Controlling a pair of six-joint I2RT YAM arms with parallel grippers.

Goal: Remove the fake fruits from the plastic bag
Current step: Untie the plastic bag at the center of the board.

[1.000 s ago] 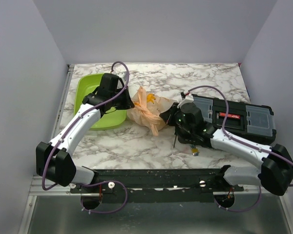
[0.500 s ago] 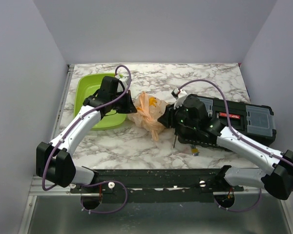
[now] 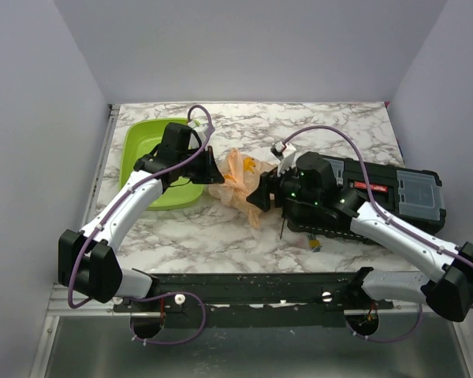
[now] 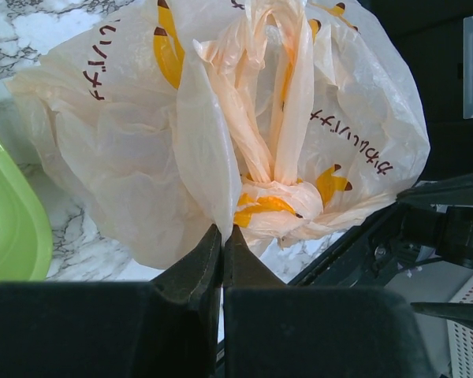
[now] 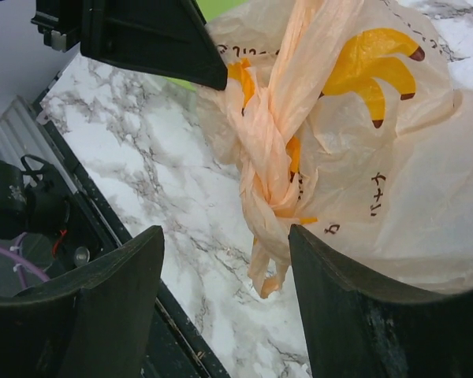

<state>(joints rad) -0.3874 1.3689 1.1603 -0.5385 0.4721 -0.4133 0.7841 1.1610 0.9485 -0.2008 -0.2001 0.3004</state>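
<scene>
The plastic bag [image 3: 238, 179] lies on the marble table between my two grippers, its loop handles tied in a knot [image 5: 264, 153]. It is thin, peach-beige and printed with orange fruit pictures [image 4: 221, 118]. The fake fruits are hidden inside it. My left gripper [image 3: 214, 176] is at the bag's left side, its tips [image 4: 222, 233] shut on a fold of the plastic. My right gripper [image 3: 260, 195] is at the bag's right side and stands open [image 5: 225, 264]. The loose handle ends hang between its fingers [image 5: 114, 283], close against the right finger.
A lime-green tray [image 3: 146, 153] sits left of the bag, behind the left gripper. A black toolbox [image 3: 390, 193] lies to the right under the right arm. A small yellowish item [image 3: 314, 244] lies near the table's front edge.
My right gripper has opened and let go of the bag, shifting a little left toward it. The left gripper has stayed shut on the bag.
</scene>
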